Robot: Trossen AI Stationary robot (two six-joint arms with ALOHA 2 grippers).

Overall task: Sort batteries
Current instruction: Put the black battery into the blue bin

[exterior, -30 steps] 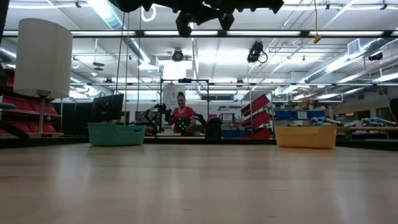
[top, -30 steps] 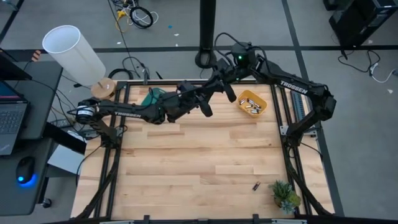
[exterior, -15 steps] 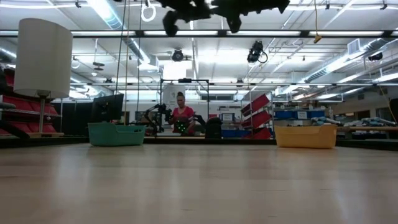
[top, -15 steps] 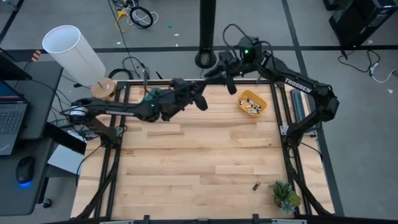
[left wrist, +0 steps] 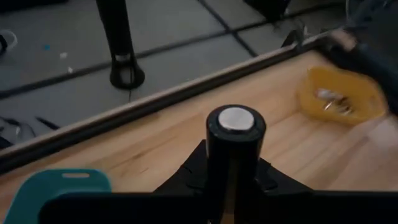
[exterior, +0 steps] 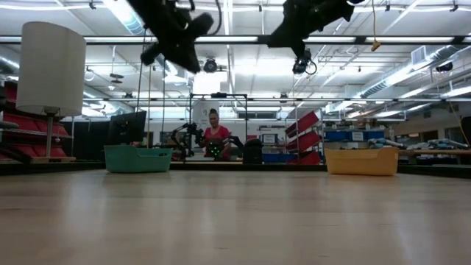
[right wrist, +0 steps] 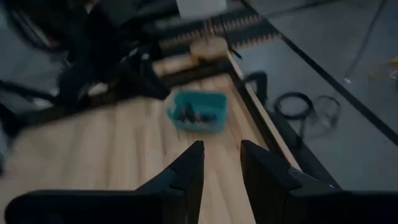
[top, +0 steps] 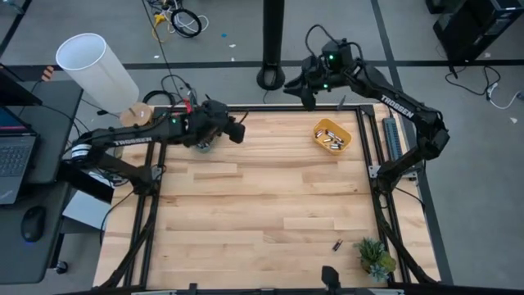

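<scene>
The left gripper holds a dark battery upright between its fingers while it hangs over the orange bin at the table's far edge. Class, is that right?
Not quite. The left gripper does hold the dark battery upright, but the high view shows it over the teal bin; the orange bin lies farther right.

Open tabletop (top: pixel 262 197) mid-span, orange bin (top: pixel 332 136), plant (top: pixel 376 257) at edges

We can read one brand only: "TROSSEN" in white capitals on the right arm (top: pixel 399 104), along the dark link that runs over the table's far right corner. The left arm (top: pixel 131 140) carries white lettering too, on the link crossing the table's far left edge, and it reads the same. We find no other legible text or numbers
</scene>
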